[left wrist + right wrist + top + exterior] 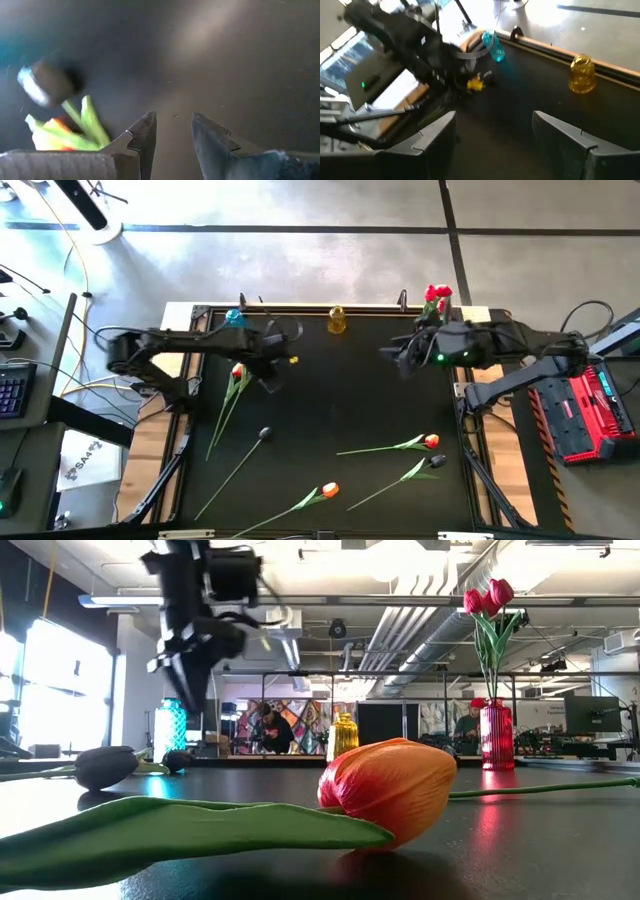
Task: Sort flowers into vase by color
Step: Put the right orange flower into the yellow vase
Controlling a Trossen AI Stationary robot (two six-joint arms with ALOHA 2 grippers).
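A red vase (436,308) at the far edge holds red tulips (487,598). A blue vase (234,318) and a yellow vase (337,320) also stand there. Lying flat on the mat are a red-orange tulip (237,371), two black tulips (265,434) (438,462), a red tulip (432,441) and an orange tulip (330,491). My left gripper (272,378) is open and points down just right of the red-orange tulip (62,137), without touching it. My right gripper (390,355) is open and empty, left of the red vase.
A small yellow object (292,360) is part of my left arm. The mat's middle (340,395) holds no flowers. The stems of the near flowers slant toward the near edge. Beyond the far edge, people (272,732) sit in the room.
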